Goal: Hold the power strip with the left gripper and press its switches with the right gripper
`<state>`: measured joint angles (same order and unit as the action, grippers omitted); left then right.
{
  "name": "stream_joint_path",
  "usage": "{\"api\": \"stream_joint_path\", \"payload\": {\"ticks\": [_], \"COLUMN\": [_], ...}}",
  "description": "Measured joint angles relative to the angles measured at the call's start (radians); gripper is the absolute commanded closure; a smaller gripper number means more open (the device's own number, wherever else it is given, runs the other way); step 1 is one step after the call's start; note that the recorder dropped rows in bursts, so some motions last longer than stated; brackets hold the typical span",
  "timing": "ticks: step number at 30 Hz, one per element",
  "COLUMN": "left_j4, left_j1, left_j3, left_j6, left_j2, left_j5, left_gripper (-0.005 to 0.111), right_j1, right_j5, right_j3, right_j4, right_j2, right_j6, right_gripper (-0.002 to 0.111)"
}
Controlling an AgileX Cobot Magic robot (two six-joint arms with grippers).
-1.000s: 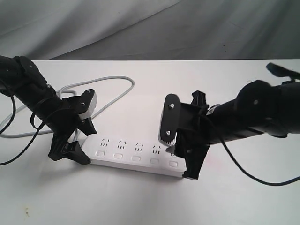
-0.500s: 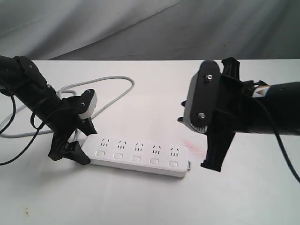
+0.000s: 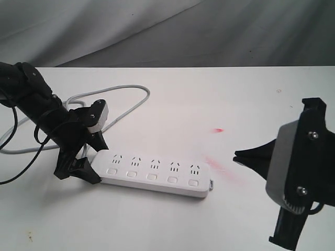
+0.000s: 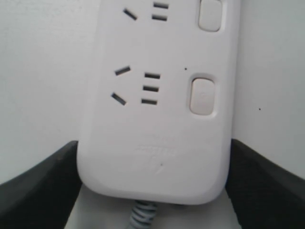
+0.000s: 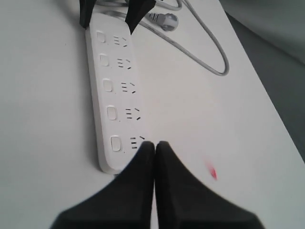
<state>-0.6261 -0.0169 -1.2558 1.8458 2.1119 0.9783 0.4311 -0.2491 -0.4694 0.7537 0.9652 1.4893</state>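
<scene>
The power strip (image 3: 154,174) lay flat on the white table (image 3: 209,104), a long glossy white plastic bar with rounded corners. Its five sockets ran in a row, and a small rounded-square switch sat below each; the switches (image 3: 152,177) matched the body's white.

The left wrist view showed only the cord end of the power strip (image 4: 157,129) up close: dark slots, faint moulded lettering, two switches (image 4: 202,95) set in shallow recesses, and the ribbed grey cord (image 4: 143,214) leaving the end. The left gripper (image 4: 153,148) clasped that end, its matte black fingers (image 4: 38,191) pressed against both long sides. The exterior view showed the same clamp (image 3: 93,159) from the side.

The right wrist view took in the whole strip (image 5: 112,95) lengthwise, with the plug (image 5: 164,20) and the looping cord (image 5: 205,52) beyond it. There the right gripper (image 5: 155,145) had its tapered black fingers pressed together, empty. The exterior view placed it (image 3: 243,156) off the strip, apart from the far end. A red smear (image 3: 220,167) marked the table between them.
</scene>
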Motion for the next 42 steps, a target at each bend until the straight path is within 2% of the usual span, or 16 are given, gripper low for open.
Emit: {"api": "stream_joint_path", "payload": {"ticks": [18,24,29,37,42], "left_j4": [0.0,0.0,0.0,0.0,0.0], "left_j1": [0.0,0.0,0.0,0.0,0.0], "left_j3": [0.0,0.0,0.0,0.0,0.0], "left_j6": [-0.002,-0.002,-0.002,-0.002,-0.002], "left_j2": [0.0,0.0,0.0,0.0,0.0], "left_j5": [0.0,0.0,0.0,0.0,0.0], "left_gripper": [0.054,0.054,0.054,0.054,0.054], "right_j1": [0.0,-0.027,-0.158,-0.484,-0.569], "right_j5": [-0.002,0.022,-0.012,-0.114,-0.124], "right_j3": [0.004,0.067,0.123,0.164,0.182], "right_j4": [0.016,0.018,0.018,0.017,0.017], "right_j2": [-0.053,-0.212,-0.435,-0.72,-0.8], "right_j6": [-0.002,-0.147,-0.21,-0.216,-0.217], "right_gripper": [0.108,0.108,0.108,0.108,0.108]}}
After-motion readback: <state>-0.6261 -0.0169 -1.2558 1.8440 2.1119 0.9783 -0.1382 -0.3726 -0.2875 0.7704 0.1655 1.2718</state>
